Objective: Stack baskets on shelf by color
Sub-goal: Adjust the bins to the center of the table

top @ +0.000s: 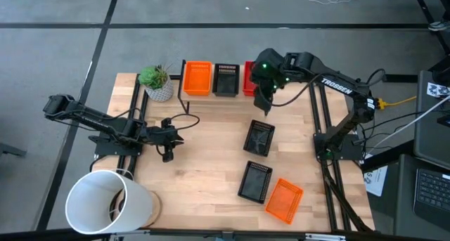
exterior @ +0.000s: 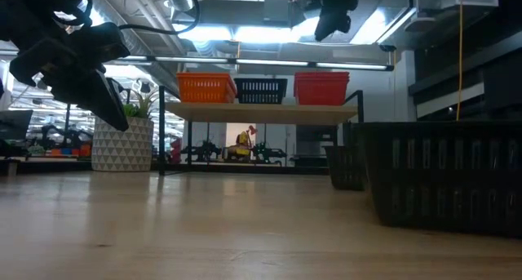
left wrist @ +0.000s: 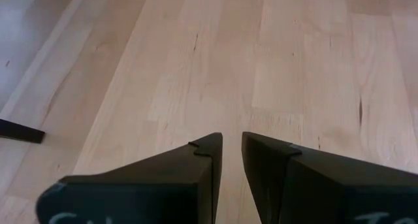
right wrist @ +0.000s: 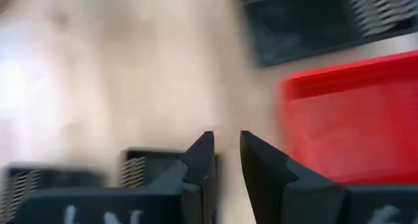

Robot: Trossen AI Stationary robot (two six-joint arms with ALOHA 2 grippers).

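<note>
Overhead looks straight down, low looks level across the table; both share the shelf.

Shelf carries baskets in 3 colors — orange, black, red.

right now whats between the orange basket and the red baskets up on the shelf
One black basket sits between the orange basket and the red baskets on the shelf. The low view shows all three colors in a row.

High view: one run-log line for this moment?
shelf: orange, black, red stacks | right gripper: empty, near red mesh baskets | left gripper: idle
</note>
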